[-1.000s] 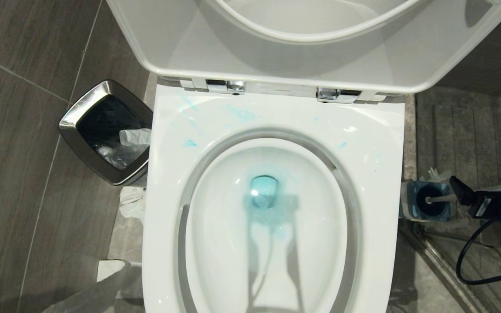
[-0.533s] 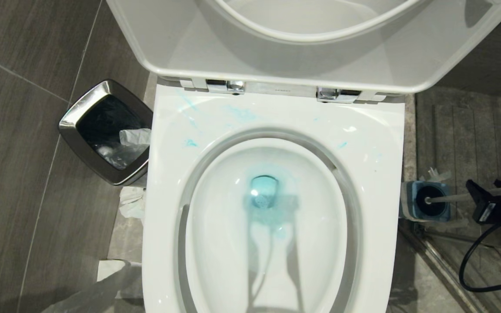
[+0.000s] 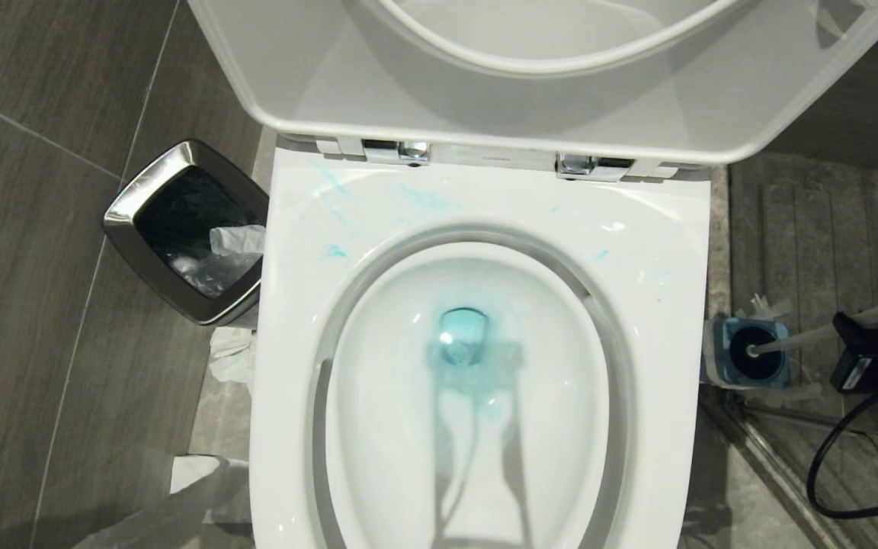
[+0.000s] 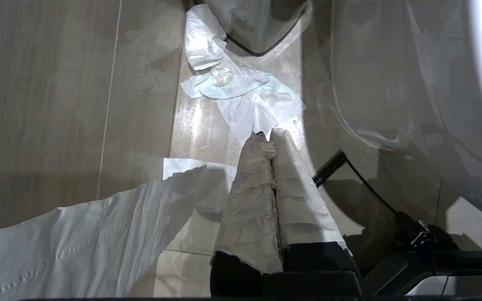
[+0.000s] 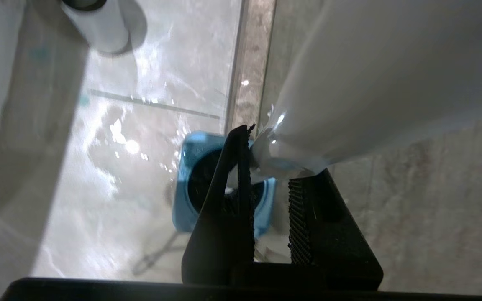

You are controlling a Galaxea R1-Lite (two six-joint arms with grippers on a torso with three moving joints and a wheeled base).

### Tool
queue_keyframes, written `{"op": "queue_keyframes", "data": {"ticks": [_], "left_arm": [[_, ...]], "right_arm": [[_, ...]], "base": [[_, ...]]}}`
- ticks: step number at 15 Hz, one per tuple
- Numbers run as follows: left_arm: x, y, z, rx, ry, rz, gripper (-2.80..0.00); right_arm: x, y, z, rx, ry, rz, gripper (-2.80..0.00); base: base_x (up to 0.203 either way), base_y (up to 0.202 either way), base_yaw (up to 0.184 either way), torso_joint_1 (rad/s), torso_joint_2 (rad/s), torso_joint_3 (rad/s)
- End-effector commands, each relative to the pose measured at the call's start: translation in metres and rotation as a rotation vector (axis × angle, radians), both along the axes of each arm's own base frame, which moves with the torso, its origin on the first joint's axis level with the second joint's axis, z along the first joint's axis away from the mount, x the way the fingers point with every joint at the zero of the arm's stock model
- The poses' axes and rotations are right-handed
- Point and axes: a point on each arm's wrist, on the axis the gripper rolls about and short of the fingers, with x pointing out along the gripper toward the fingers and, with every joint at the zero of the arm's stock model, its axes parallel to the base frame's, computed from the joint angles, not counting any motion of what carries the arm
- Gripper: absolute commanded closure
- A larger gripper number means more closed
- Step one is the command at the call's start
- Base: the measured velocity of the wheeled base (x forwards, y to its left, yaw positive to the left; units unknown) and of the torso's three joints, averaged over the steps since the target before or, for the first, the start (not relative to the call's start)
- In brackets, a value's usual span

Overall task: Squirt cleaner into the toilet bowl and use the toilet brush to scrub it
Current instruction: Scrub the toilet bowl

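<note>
The white toilet bowl point(image 3: 660, 252) fills the head view, seat and lid point(image 3: 317, 91) raised. Turquoise cleaner point(image 3: 463, 343) tints the water at the drain, and thin streaks point(image 3: 424, 200) mark the back rim. To the bowl's right, the toilet brush stands in its square blue holder point(image 3: 721, 343), its white handle point(image 3: 812, 332) leaning up to the right. My right gripper point(image 3: 854, 343) is open and has let go of that handle. In the right wrist view the handle point(image 5: 349, 104) sits between the black fingertips of the gripper point(image 5: 272, 159), above the holder point(image 5: 184, 184). My left gripper point(image 4: 268, 140), wrapped in white, is shut and empty beside the toilet base.
A chrome-rimmed bin point(image 3: 123, 213) stands left of the bowl, with crumpled tissue point(image 3: 233, 354) on the floor beside it. More tissue point(image 4: 241, 92) and a long paper strip point(image 4: 78, 234) lie near my left gripper. A black cable point(image 3: 828, 457) loops under my right arm.
My right gripper has drawn back to the right along the brush handle and its jaws have opened. The handle has tipped up toward the right. The left arm is still.
</note>
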Motion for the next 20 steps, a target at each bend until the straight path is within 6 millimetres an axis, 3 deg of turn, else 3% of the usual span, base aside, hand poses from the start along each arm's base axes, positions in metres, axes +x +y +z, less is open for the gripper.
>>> {"op": "queue_keyframes", "data": {"ticks": [1, 6, 10, 18, 19, 20], "left_arm": [[0.001, 0.0, -0.002, 0.0, 0.007, 0.001, 0.0], [0.001, 0.0, -0.002, 0.0, 0.007, 0.0, 0.0], [0.001, 0.0, -0.002, 0.0, 0.007, 0.001, 0.0], [0.001, 0.0, -0.002, 0.0, 0.007, 0.0, 0.0], [0.001, 0.0, -0.002, 0.0, 0.007, 0.001, 0.0], [0.001, 0.0, -0.002, 0.0, 0.007, 0.001, 0.0]], "right_arm": [[-0.009, 0.002, -0.003, -0.034, 0.026, -0.001, 0.0], [-0.041, 0.011, 0.0, -0.08, 0.061, 0.048, 0.0], [-0.048, 0.013, 0.006, -0.085, 0.031, 0.047, 0.0], [-0.074, 0.014, -0.01, -0.027, 0.166, 0.049, 0.0], [-0.075, 0.014, -0.011, 0.0, 0.175, 0.066, -1.66], [-0.077, 0.012, -0.012, 0.013, 0.191, 0.061, -2.8]], "base": [[0.0, 0.0, 0.0, 0.0, 0.0, 0.0], [0.0, 0.0, 0.0, 0.0, 0.0, 0.0], [0.0, 0.0, 0.0, 0.0, 0.0, 0.0], [0.0, 0.0, 0.0, 0.0, 0.0, 0.0], [0.0, 0.0, 0.0, 0.0, 0.0, 0.0], [0.0, 0.0, 0.0, 0.0, 0.0, 0.0]]}}
